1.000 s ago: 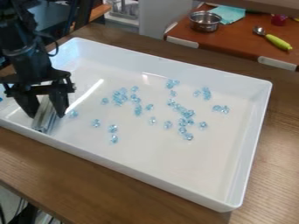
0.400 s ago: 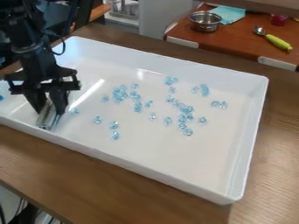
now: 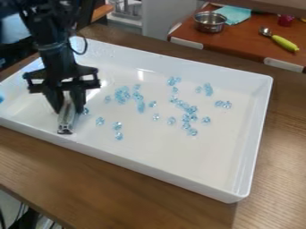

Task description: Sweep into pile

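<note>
My black gripper (image 3: 70, 107) hangs low over the left part of the white tray, shut on a silver metal sweeping tool (image 3: 67, 120) held between its fingers. The tool's lower end is down by the tray floor, close to the front wall. One bead (image 3: 85, 111) lies right beside the tool. Light blue clear beads are scattered to the right: a cluster (image 3: 122, 95) left of the middle, a few loose ones (image 3: 117, 126) nearer the front, a larger cluster (image 3: 186, 114) right of the middle, and small groups (image 3: 223, 104) toward the right wall.
The white tray's (image 3: 161, 172) raised walls surround the beads, and it stands on a brown wooden table (image 3: 137, 197). Behind, a reddish-brown side table holds a metal pot (image 3: 210, 22), a teal cloth (image 3: 234, 14) and a spoon with a green handle (image 3: 284, 42).
The gripper has moved right along the tray with the tool, which has turned and now stands beside the nearest bead. The tray has shifted slightly, its right front corner moving up in view.
</note>
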Controlling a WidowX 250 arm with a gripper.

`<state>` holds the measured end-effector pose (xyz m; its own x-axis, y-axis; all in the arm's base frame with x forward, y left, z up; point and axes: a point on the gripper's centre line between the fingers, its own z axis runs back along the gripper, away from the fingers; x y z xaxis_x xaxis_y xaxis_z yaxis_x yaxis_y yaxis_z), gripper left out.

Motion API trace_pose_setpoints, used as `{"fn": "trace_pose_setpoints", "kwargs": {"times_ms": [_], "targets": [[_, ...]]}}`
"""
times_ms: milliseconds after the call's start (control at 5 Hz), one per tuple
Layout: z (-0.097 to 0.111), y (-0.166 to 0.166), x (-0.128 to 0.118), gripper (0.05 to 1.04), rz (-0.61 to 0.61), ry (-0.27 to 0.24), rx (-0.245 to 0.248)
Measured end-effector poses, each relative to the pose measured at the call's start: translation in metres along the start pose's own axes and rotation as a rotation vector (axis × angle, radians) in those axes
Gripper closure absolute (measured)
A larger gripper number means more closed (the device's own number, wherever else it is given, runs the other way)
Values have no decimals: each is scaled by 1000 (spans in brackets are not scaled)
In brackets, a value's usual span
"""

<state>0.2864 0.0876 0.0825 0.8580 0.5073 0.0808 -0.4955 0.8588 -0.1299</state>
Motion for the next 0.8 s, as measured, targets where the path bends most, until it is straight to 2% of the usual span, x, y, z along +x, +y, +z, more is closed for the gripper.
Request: {"fn": "trace_pose_setpoints", "kwargs": {"times_ms": [400,800], "targets": [[-3,-49,-15,708,-5,60,-20],[-9,-83,-10,708,17,61,-24]]}}
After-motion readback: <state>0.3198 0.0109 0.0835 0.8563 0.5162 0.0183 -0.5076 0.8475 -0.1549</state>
